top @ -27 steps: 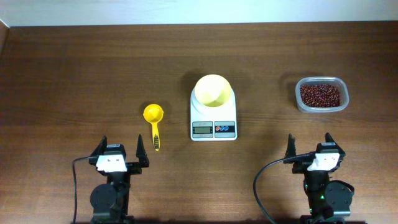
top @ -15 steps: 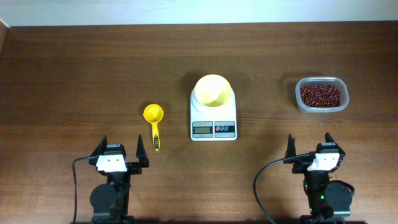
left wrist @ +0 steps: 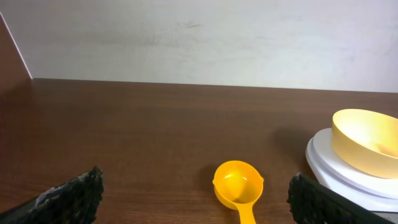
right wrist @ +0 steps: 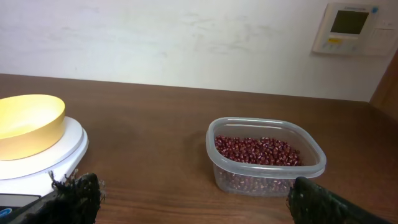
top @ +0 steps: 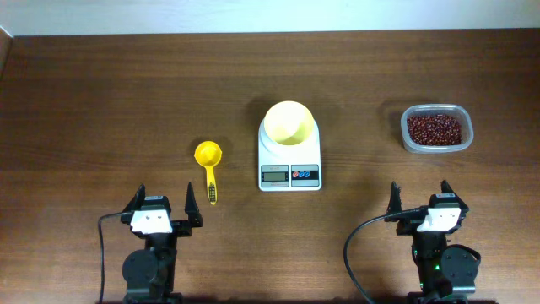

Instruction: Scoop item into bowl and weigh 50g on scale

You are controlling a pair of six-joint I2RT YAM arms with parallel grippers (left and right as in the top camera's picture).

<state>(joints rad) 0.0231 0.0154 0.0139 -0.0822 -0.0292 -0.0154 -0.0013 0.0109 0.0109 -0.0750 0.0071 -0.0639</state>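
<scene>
Left gripper (top: 166, 196) sits at the near edge of the table (top: 101, 93) with its fingers spread wide and nothing in them. So does the right gripper (top: 419, 192), far off on the other side.

A yellow scoop (top: 210, 177) lies just in front of the left gripper, a little toward the middle of the table. It lies long-ways, front to back. Its thin handle points back at the robot and its round cup points away. The left arm is much nearer to it, so I think that arm should reach out and pinch the handle.

Red-brown beans (top: 435, 129) wait in a clear tub (top: 404, 127) well ahead of the right gripper (none are out yet). An empty pale yellow bowl (top: 288, 122) sits on the white scale (top: 289, 176), between the scoop and the tub
</scene>
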